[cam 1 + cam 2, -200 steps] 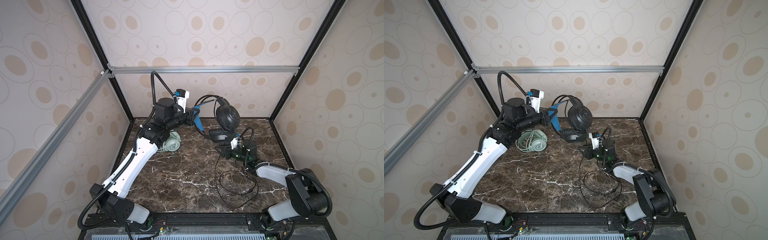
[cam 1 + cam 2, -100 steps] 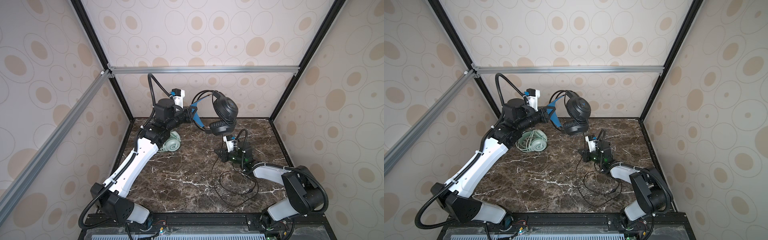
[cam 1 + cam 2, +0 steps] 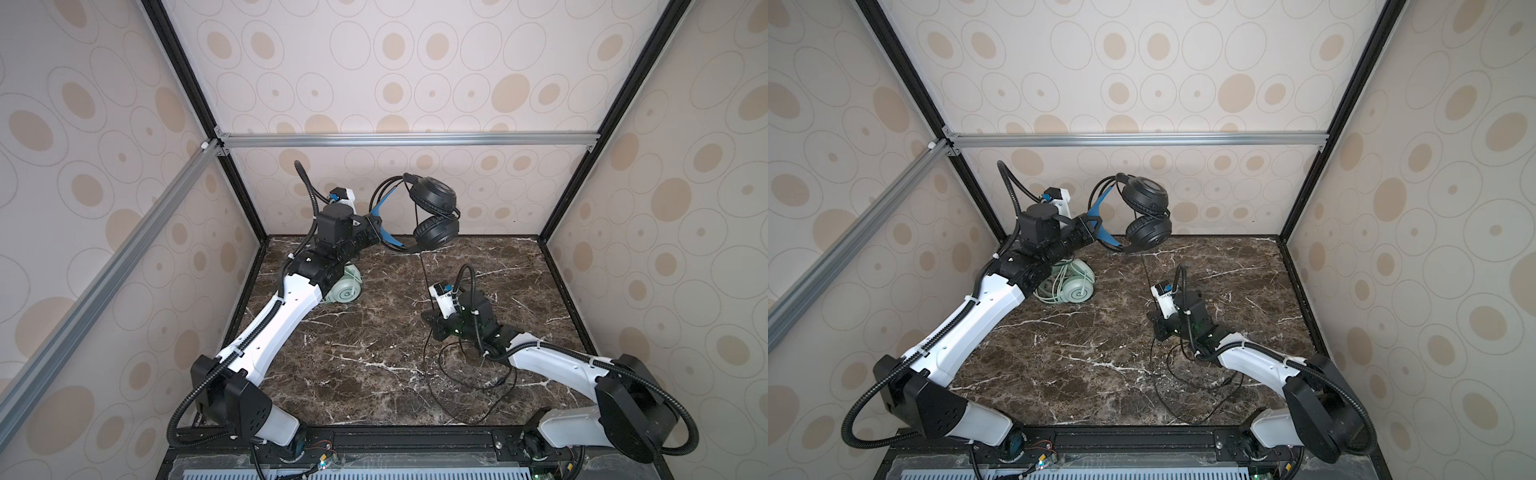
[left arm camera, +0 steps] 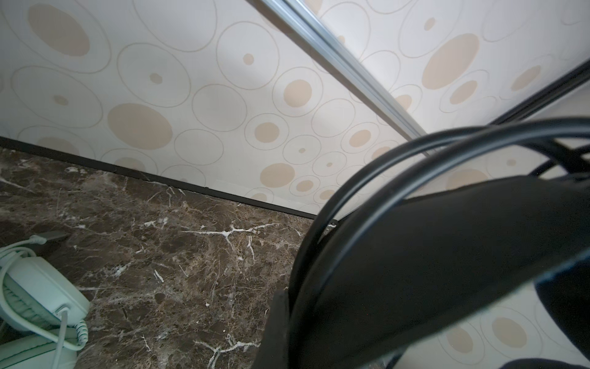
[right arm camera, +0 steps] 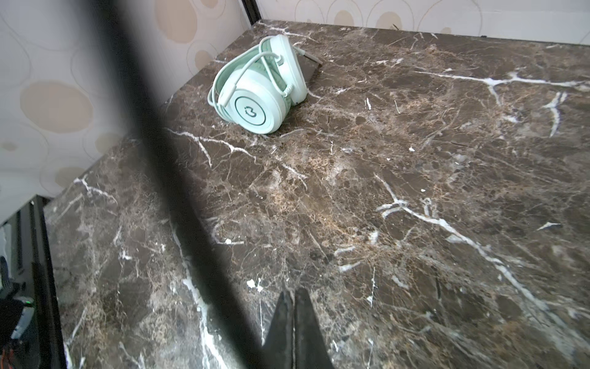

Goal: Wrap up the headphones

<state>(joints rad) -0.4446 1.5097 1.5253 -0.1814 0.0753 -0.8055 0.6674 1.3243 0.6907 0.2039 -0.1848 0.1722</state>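
The black headphones (image 3: 432, 199) (image 3: 1144, 195) hang in the air by the back wall. My left gripper (image 3: 376, 224) (image 3: 1092, 222) is shut on their blue-lined headband (image 4: 415, 255). Their black cable (image 3: 424, 266) (image 3: 1147, 270) drops straight down past my right gripper (image 3: 430, 322) (image 3: 1156, 326) and ends in loose loops (image 3: 469, 374) on the table. In the right wrist view that gripper (image 5: 292, 297) is shut tip to tip, low over the marble. The cable (image 5: 153, 159) runs blurred beside it, and no pinch shows. The mint-green headphones (image 3: 347, 291) (image 3: 1075, 291) (image 5: 258, 96) (image 4: 35, 297) lie under my left arm with their cable wound round them.
The dark marble table (image 3: 374, 365) is boxed in by patterned walls and black frame posts. An aluminium rail (image 3: 395, 139) crosses the back wall above the raised headset. The black cable's loops reach toward the front edge on the right.
My left arm has lifted the black headphones higher. My right gripper has drawn away from the earcup, down and toward the front, and has stayed shut.
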